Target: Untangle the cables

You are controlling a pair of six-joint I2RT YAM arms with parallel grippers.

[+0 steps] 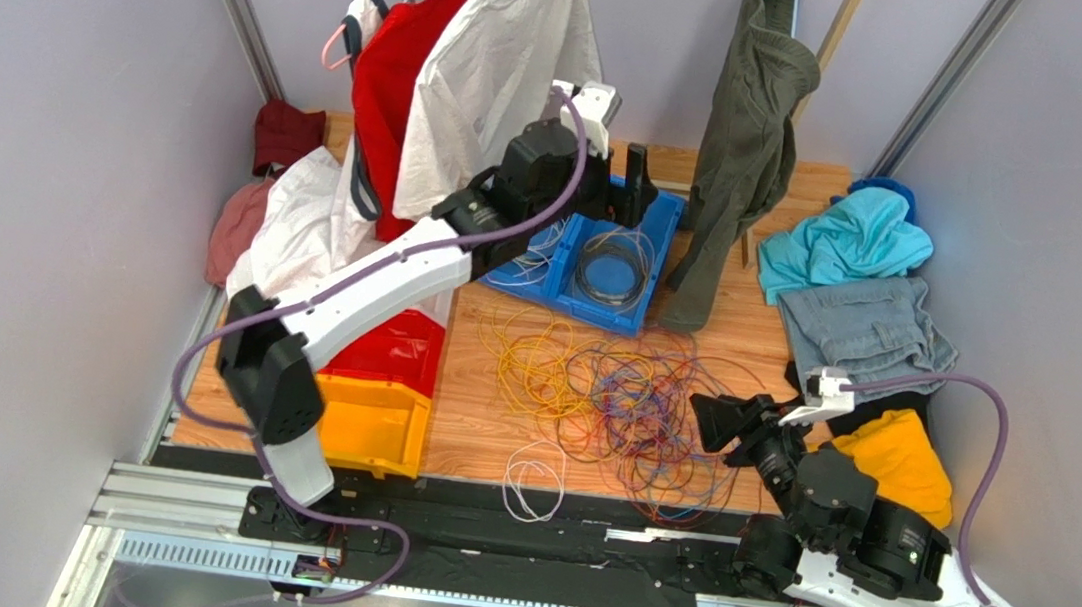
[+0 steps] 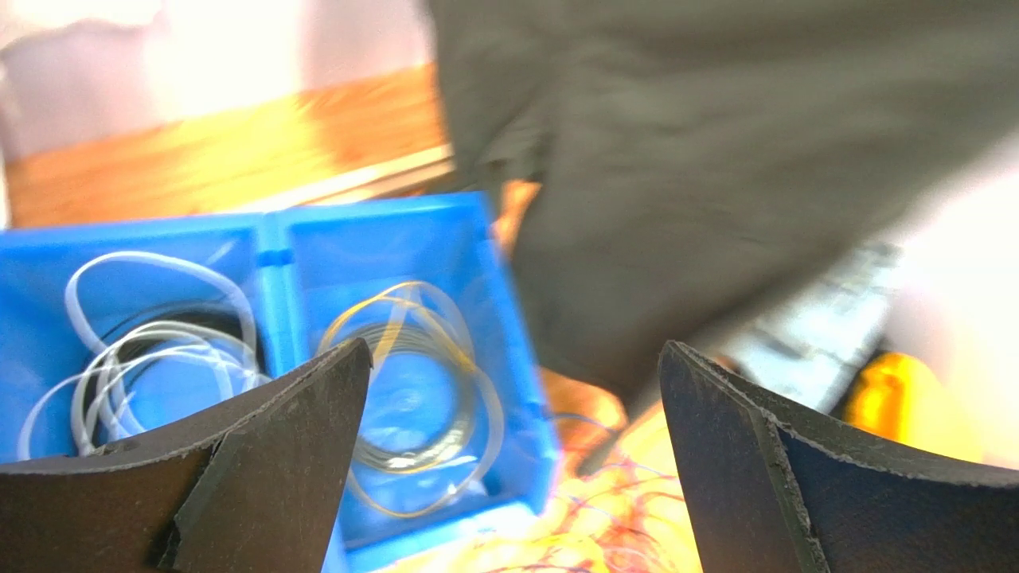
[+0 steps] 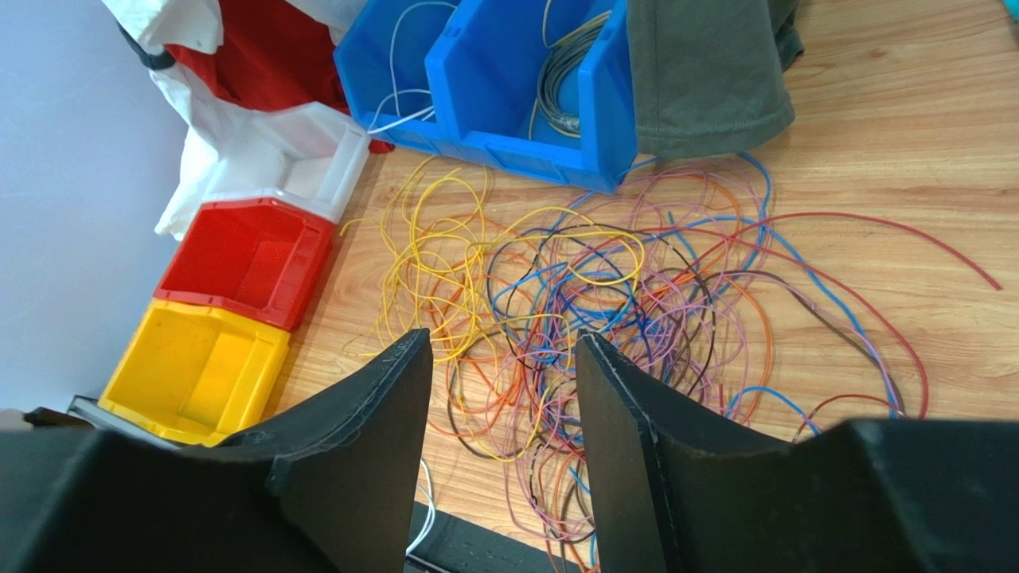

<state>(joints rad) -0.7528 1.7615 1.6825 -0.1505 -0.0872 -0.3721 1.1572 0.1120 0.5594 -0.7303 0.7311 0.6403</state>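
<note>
Left gripper [image 2: 514, 358]: jaws wide apart, nothing between them, hanging over the blue bin [image 2: 395, 233]. White coil [image 2: 156, 346] sits in the compartment to its left, pale yellowish coil [image 2: 407, 293] in the one just below it. Dark green garment [image 2: 742, 155] hangs just beyond it. Right gripper [image 3: 502, 346]: jaws partly apart, nothing clamped. The cables [image 3: 598, 299], a loose yellow, orange, purple, blue and red tangle, lie on the surface [image 3: 909, 143] below and ahead of the right gripper, short of the bin.
</note>
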